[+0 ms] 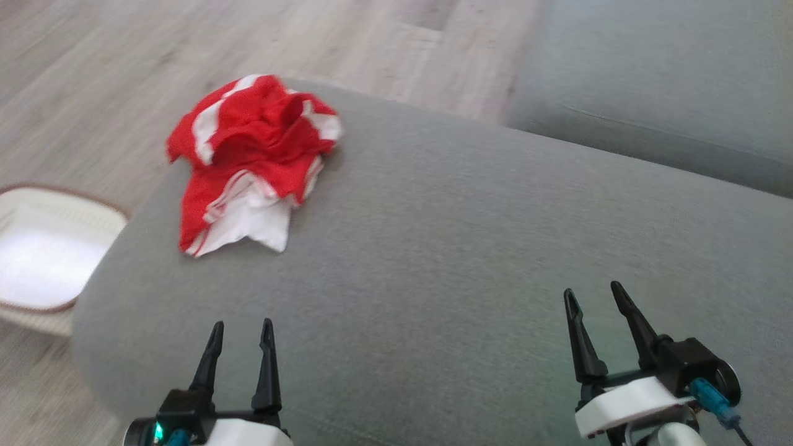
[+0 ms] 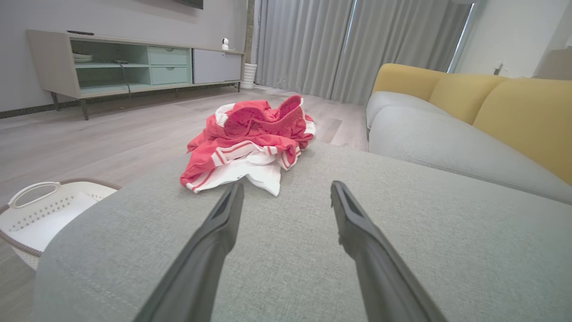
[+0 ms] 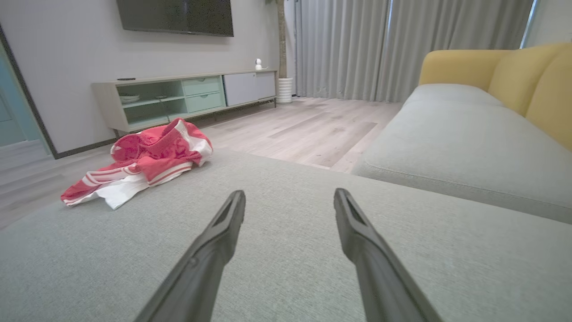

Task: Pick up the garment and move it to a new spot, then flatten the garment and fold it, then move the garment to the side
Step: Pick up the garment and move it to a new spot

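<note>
Red-and-white garment [image 1: 248,161] — crumpled — at edge of grey cushion [image 1: 446,260]

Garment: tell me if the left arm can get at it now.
Probably yes: the garment lies just ahead of the left gripper on the cushion, jaws open, nothing between them.

Left gripper [image 1: 242,322], right gripper [image 1: 591,287]: two long black tapered fingers [image 1: 207,365] each, white wrist housing [image 1: 626,402]. Teal connector [image 1: 709,396] noted at each wrist; green light [image 1: 158,430] on left; dark cable [image 1: 740,433] on right.
</note>
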Motion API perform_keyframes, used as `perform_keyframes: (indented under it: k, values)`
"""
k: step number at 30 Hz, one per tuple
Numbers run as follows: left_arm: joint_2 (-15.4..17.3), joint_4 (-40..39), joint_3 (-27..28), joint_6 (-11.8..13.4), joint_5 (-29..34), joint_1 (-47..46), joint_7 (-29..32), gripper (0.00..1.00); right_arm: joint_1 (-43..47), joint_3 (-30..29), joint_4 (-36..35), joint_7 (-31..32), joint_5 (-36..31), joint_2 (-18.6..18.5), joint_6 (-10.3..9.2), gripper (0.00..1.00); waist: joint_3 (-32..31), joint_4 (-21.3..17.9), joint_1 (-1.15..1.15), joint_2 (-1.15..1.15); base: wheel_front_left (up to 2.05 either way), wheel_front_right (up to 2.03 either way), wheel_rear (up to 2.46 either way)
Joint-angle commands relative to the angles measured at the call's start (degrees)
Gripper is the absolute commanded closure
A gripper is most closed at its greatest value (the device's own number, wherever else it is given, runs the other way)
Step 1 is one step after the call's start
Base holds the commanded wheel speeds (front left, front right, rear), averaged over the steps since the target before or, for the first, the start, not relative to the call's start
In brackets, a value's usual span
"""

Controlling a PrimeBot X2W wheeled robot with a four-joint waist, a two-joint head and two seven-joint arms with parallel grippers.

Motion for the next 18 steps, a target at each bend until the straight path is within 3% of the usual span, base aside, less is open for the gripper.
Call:
perform_keyframes:
  k: [1, 10, 14, 18]
  values:
    - [0.42, -2.17, 2.09, 0.46, -0.34, -2.84, -0.12, 0.00, -2.21, 1.33, -2.06, -0.78, 0.32, -0.48, 0.43, 0.00, 0.61, 3.63, 0.00, 0.00, 0.00, 0.00, 0.00]
    - [0.80, -3.90, 3.47, 1.27, -1.47, -1.97, -0.36, 0.00, -3.15, 2.10, -2.58, -0.78, -0.23, -0.48, 0.43, 0.00, 2.01, 5.47, 0.00, 0.00, 0.00, 0.00, 0.00]
    - [0.59, -7.12, 4.48, 0.54, -3.59, -2.50, -0.51, 0.00, -3.05, 1.56, -3.59, -0.78, -0.80, -0.48, 0.43, 0.00, 2.89, 5.09, 0.00, 0.00, 0.00, 0.00, 0.00]
    - [3.11, -12.55, 5.99, 0.11, -3.61, -5.92, 0.42, 0.00, -3.08, 0.92, -4.47, -0.78, -2.14, -0.48, 0.43, 0.00, 4.62, 3.20, 0.00, 0.00, 0.00, 0.00, 0.00]
